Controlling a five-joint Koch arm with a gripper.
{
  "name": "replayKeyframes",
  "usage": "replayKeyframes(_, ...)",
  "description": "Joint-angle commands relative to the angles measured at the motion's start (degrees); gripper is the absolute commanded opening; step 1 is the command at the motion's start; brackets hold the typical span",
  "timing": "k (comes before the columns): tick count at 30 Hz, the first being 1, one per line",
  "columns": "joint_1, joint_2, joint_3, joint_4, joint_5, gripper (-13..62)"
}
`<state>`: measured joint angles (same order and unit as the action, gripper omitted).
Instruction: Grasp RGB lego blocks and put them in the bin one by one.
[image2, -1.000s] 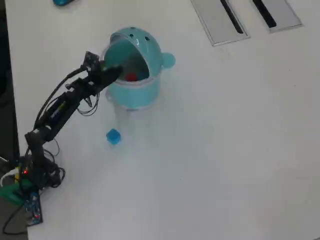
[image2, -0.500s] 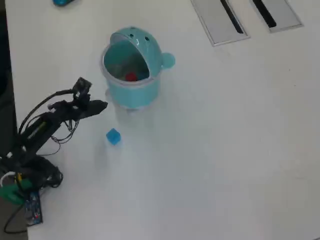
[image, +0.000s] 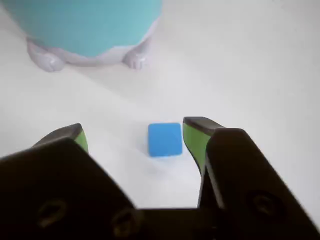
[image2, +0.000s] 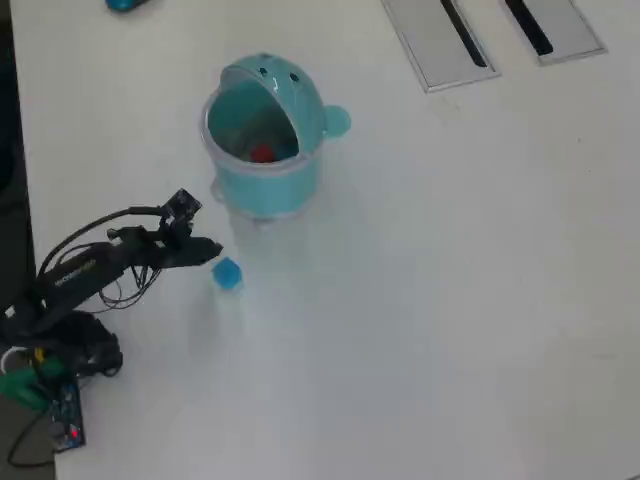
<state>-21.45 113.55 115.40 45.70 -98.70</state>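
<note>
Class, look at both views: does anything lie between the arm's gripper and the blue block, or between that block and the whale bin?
Nothing visible does. The gripper is open, and the blue block sits just beyond its fingers on bare table. Only bare table separates the block from the bin.

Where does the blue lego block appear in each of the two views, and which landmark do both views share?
Wrist view: the blue lego block lies low in the centre, on the table beyond the open green-tipped fingers of the gripper, nearer the right one.
Overhead view: the block is left of centre, just beyond the gripper.
Shared landmark: the teal bin, beyond the block.
</note>
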Motion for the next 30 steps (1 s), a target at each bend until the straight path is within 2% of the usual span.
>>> replayKeyframes(1, 0.9, 0.2, -0.1, -5.3, 0.9, 35.9)
replayKeyframes(13, 5.4, -6.9, 8.9, -18.3, 1.1, 35.3)
replayKeyframes(30, 6.8, -16.6, 13.9, -29.6, 1.0, 35.4)
